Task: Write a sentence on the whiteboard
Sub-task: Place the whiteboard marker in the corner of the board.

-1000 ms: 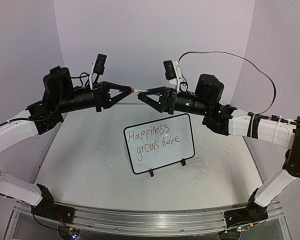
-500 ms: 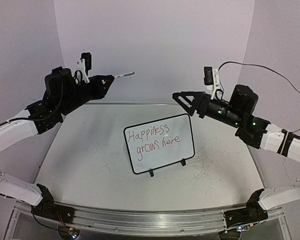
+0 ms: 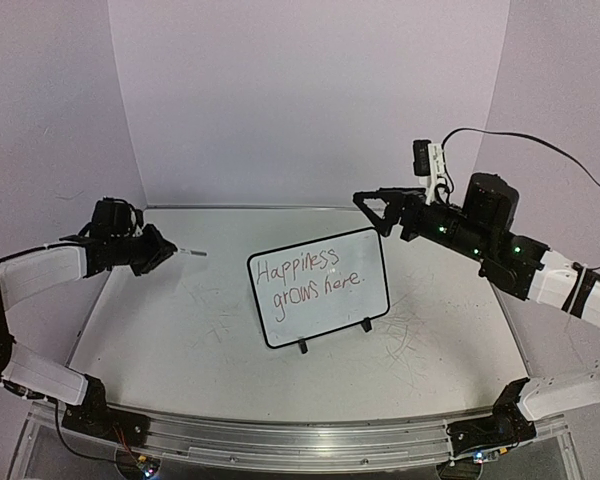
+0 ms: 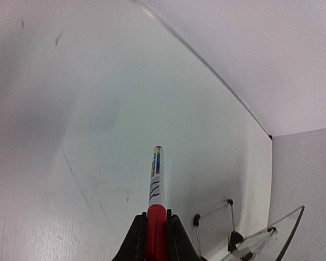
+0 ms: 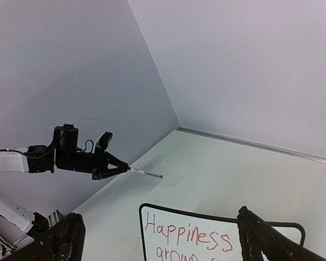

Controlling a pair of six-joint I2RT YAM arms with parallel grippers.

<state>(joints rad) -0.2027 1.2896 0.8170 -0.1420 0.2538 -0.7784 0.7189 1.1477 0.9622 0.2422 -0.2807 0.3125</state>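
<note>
Top view: the whiteboard (image 3: 330, 312) stood upright mid-tabletop (image 3: 170, 340), the sentence (image 3: 308, 275) complete in two red lines. The left claw (image 3: 172, 252), clenched on a marker (image 3: 190, 252), hung low over the tabletop, well left of the board; the right claw (image 3: 370, 212) hung released beside its top right corner. Left wrist view: only the marker's (image 4: 155, 182) red cap was gripped, so it might pivot or slip. Right wrist view: fingers (image 5: 62, 239) splayed wide above the board (image 5: 217, 224); dropping could topple it or smear the lettering (image 5: 187, 235).
</note>
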